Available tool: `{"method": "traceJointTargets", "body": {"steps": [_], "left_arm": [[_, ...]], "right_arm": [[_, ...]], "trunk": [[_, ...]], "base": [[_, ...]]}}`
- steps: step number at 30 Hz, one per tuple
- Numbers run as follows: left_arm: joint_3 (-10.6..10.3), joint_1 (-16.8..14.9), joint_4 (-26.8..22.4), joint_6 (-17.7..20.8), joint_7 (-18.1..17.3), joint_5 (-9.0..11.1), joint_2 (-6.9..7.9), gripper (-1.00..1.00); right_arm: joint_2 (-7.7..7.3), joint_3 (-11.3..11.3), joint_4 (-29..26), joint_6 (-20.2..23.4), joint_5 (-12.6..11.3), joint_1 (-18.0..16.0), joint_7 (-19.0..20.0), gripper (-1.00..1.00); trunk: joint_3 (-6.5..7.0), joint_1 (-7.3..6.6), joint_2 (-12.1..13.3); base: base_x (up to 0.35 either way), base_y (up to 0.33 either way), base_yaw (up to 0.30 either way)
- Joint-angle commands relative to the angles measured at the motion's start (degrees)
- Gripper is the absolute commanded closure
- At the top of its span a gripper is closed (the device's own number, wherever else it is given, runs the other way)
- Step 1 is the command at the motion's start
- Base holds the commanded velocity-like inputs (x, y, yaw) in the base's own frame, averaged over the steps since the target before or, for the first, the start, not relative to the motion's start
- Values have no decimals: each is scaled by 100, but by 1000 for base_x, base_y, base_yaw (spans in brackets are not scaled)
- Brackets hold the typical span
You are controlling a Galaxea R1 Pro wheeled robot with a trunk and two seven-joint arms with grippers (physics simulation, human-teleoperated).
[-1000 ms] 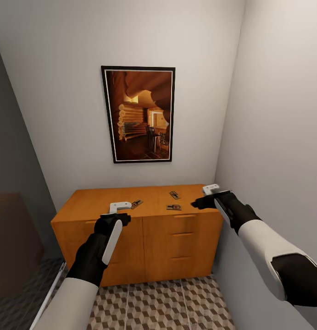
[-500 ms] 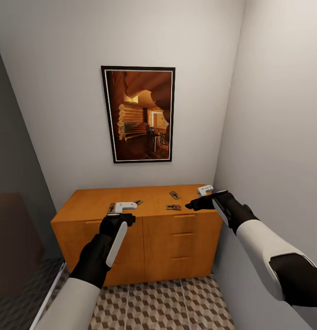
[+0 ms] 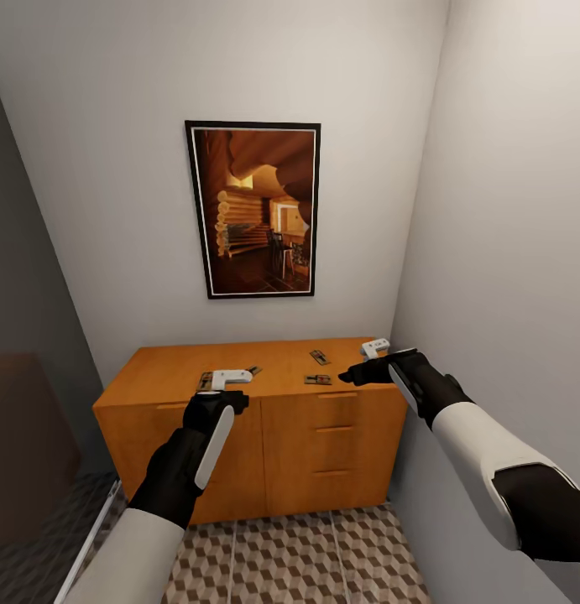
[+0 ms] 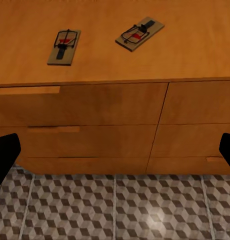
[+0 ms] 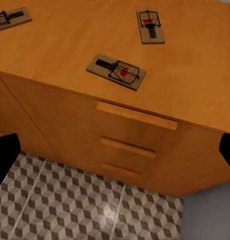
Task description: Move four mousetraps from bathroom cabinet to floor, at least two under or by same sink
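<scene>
The orange-brown cabinet stands against the back wall with several mousetraps on its top. In the head view two mousetraps lie on the right part, and two more peek out behind my left gripper. The left wrist view shows two traps near the front edge. The right wrist view has three traps. My right gripper hovers at the cabinet's right end. Both grippers are open and hold nothing. The cube-patterned floor lies below.
A framed picture hangs on the back wall above the cabinet. A pale wall runs close along the right, touching the cabinet's end. A dark panel closes off the left. Drawer fronts with bar handles face me.
My left gripper has moved slightly forward and right over the cabinet's front edge, now covering part of a trap. The right gripper shifted a little left. The traps lie as before.
</scene>
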Motion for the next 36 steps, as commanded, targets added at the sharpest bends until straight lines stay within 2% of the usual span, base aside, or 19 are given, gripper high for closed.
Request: {"method": "traceJointTargets", "body": {"steps": [1,8,28,32,36], "left_arm": [[-4,-2,-3,12,54,59,0,-100],[8,-2,-3,14,61,49,0,-100],[10,-2,-3,19,63,51,0,-100],[10,-2,-3,20,59,51,0,-100],[5,-2,-3,22,56,51,0,-100]], "right_arm": [[-6,23,-10,18,35,-3,28,-100],[-6,25,-10,17,35,-1,28,-100],[-6,34,-10,17,35,0,37,-100],[-7,148,-10,17,33,0,40,-100],[-6,369,-10,14,25,1,44,-100]], "trunk": [[-3,2,-5],[-3,2,-5],[-3,2,-5],[-3,2,-5],[-3,2,-5]], "base": [[63,0,0],[205,0,0],[314,0,0],[110,0,0],[45,0,0]]}}
